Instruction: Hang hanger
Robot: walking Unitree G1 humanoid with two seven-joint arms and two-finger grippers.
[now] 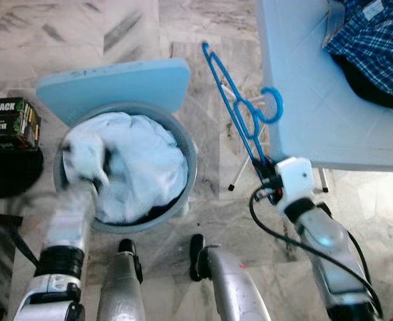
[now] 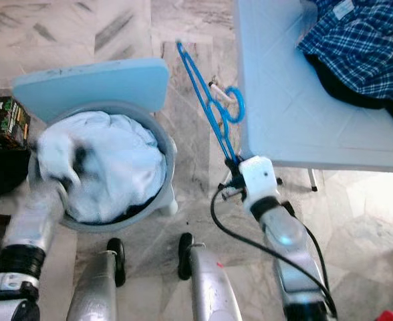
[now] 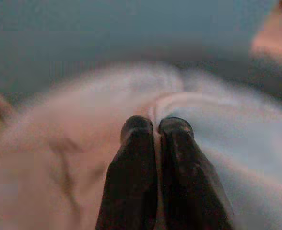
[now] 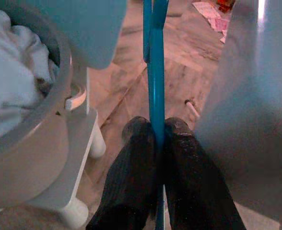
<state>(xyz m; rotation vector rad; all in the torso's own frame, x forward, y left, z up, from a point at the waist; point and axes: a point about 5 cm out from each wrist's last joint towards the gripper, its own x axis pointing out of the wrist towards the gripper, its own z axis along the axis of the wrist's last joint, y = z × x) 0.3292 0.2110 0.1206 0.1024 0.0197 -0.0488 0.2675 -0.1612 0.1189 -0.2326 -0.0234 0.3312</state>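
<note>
Right wrist view showed the right gripper (image 4: 155,132) clamped on the slim blue plastic hanger (image 4: 154,72), held beside the white bench (image 1: 317,114). The left gripper (image 3: 155,125) was pinched together on white cloth (image 1: 143,167) in the round grey basin (image 1: 191,164).

- A dark box (image 1: 9,124) on the floor at the robot's left carries white block letters, cut off by the frame edge, reading "…ONG JACK".
- A second line beneath it on the same box appears to read "BITTE…", upside down and blurred.
</note>
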